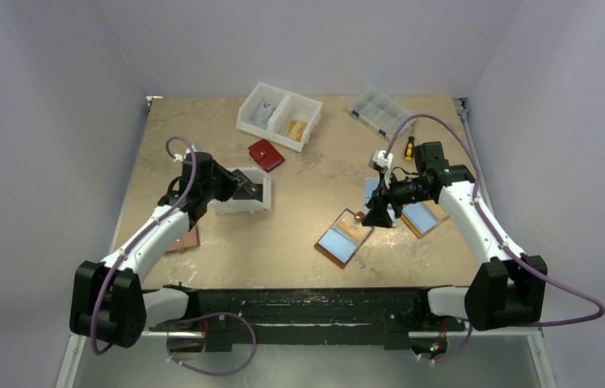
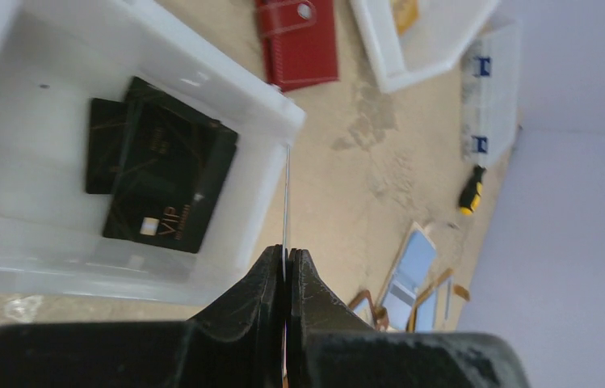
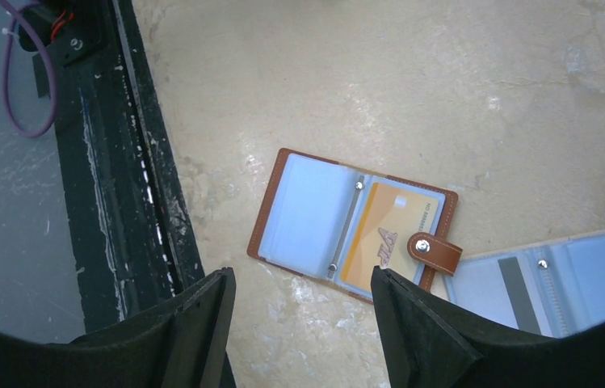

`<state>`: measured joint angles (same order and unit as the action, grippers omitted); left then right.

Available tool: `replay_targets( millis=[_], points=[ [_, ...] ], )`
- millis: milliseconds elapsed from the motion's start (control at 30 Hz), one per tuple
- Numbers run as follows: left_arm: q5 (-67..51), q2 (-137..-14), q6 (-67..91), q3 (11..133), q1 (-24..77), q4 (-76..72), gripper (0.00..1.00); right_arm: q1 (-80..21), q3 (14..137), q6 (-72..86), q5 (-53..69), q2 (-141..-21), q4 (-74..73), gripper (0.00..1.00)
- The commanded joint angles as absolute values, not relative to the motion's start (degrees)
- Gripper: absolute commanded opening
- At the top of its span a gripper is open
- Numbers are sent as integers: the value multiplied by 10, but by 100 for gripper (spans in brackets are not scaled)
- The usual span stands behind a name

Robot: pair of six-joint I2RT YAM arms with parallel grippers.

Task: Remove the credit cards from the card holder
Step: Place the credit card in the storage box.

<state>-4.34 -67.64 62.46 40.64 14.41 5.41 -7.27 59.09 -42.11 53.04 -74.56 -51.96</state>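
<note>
Hanging over the pale-walled, scuffed tan table (image 1: 299, 242), left gripper (image 2: 286, 263) pinches a card (image 2: 287, 202); right gripper (image 3: 300, 275) gapes empty.

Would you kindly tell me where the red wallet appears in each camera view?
Top external: red wallet on the table's far half, just left of centre.
Left wrist: red wallet at the top edge, near the middle.
Right wrist: not in it.
Landmark: the white tray holding dark cards, beside it in both.

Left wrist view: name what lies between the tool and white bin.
Left wrist view shows a credit card, edge-on, clamped in the shut left tool, reaching toward the white bin's rim.
</note>
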Motion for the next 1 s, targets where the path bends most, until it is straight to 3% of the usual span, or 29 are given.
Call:
replay_targets(
  millis=[0, 233, 600, 967],
  points=[
    [33, -706, 637, 459, 126, 153, 0, -68, 590, -408, 507, -714, -511, 70],
    [10, -770, 636, 452, 88, 111, 0, -49, 584, -414, 465, -680, -536, 71],
    [-44, -754, 592, 466, 64, 98, 65, 114, 618, -520, 518, -713, -661, 70],
    [-123, -654, 474, 471, 64, 120, 87, 214, 623, -527, 524, -740, -671, 70]
  ],
)
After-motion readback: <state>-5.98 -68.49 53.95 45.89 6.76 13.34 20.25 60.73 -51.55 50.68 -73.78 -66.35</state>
